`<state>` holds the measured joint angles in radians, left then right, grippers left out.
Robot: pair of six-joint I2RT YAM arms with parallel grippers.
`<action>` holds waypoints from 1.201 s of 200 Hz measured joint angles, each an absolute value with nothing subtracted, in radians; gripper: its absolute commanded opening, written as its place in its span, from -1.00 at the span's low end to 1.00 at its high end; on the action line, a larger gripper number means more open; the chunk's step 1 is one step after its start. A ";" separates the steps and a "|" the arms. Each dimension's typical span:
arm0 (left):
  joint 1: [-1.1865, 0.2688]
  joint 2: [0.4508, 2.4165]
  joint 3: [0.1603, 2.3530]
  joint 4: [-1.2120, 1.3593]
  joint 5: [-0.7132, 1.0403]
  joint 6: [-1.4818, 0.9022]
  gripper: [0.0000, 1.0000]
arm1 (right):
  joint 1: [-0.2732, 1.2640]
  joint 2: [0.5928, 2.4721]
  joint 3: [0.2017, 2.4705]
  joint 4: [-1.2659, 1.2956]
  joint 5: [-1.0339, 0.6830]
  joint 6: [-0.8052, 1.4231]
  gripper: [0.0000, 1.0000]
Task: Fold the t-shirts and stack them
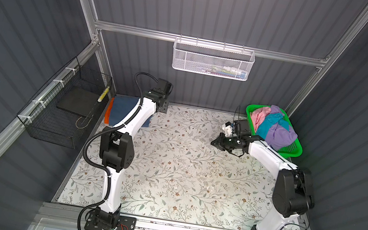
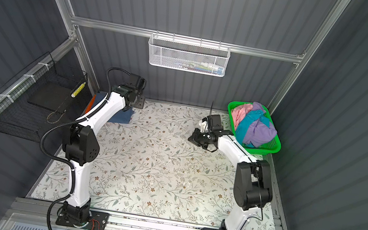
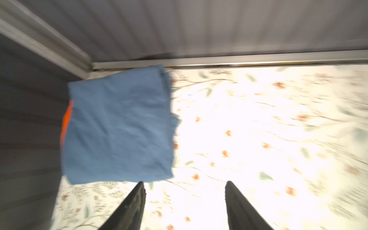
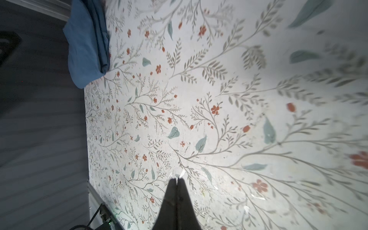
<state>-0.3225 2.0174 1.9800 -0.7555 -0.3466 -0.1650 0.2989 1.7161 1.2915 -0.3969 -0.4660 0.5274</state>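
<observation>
Your left fingers (image 3: 133,207) stand apart with nothing between them, over the floral surface (image 3: 258,123) near the folded blue t-shirt (image 3: 119,127). In the smeared wrist view one tip lines up with the shirt's edge, and I cannot tell whether it touches the cloth or hangs above it. Your right fingers (image 4: 171,201) are pressed together and empty, hovering over bare surface near the green lattice basket (image 1: 295,152), on its left.

The blue t-shirt lies flat in the far left corner on top of the orange t-shirt (image 3: 66,121), of which only a strip shows along the left side. The basket, at the far right, holds the pink t-shirt (image 1: 260,116), the turquoise t-shirt (image 1: 268,126) and the lilac t-shirt (image 1: 281,135) in a crumpled heap.

By my reading, two shirts are stacked and three are left, so the step in hand is clearing the stack and fetching the next one. Lift the left fingers straight up before you swing away, so no tip drags the blue hem and spoils the fold. Spread the right fingers before you reach into the basket, and pinch only one layer at the top of the heap. The lilac and turquoise look tangled, so draw slowly and watch that a second shirt does not ride out. Lay it on the open middle of the surface, well apart from the stack
</observation>
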 measured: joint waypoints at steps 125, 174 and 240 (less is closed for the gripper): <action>-0.422 1.266 0.993 -0.215 -0.346 -0.266 0.99 | 0.267 1.063 0.827 -0.169 0.294 0.274 0.99; -0.422 1.106 0.749 -0.002 -0.571 -0.225 0.99 | 0.267 0.918 0.604 0.065 0.476 0.144 0.98; -0.422 1.260 0.619 0.076 -0.723 -0.078 0.99 | 0.262 0.937 0.348 0.373 0.650 -0.012 0.99</action>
<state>-0.4221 1.2598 0.6186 0.0761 -0.7227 -0.0776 0.2623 0.9367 0.3477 0.3733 0.6498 -0.0124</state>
